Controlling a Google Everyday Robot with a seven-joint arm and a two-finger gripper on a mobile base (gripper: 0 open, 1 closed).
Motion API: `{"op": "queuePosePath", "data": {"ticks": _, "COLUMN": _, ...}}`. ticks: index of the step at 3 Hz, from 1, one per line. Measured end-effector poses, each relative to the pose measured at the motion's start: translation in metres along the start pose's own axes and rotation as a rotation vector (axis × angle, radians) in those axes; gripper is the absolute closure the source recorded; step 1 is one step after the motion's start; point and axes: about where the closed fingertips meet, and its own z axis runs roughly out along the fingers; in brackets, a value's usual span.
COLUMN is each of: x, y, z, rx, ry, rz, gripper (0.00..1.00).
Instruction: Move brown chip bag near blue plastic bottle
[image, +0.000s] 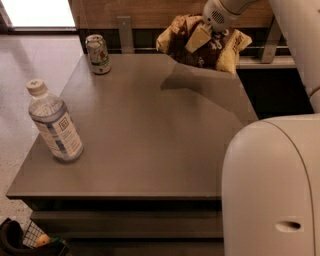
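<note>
Above the far right corner of the grey desk (150, 140), the gripper (205, 34) is pinching the crinkled dark-brown chip bag (181, 42) in its jaws, raised for carrying toward the left-edge clear plastic bottle (54, 125).

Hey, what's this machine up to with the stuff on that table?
The robot arm's tool holds the brown chip bag in the air above the far right corner of the table. The blue plastic bottle stands upright near the left edge, well apart from it. A drink can sits at the far left corner.
</note>
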Motion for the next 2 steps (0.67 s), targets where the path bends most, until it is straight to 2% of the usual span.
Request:
{"op": "queuePosePath", "data": {"ticks": 1, "x": -0.009, "y": 0.02, "z": -0.026, "rx": -0.01, "ry": -0.001, "rz": -0.041, "gripper": 1.0}}
{"op": "queuePosePath", "data": {"ticks": 2, "x": -0.013, "y": 0.052, "z": -0.05, "rx": -0.045, "ry": -0.014, "rz": -0.084, "gripper": 1.0}}
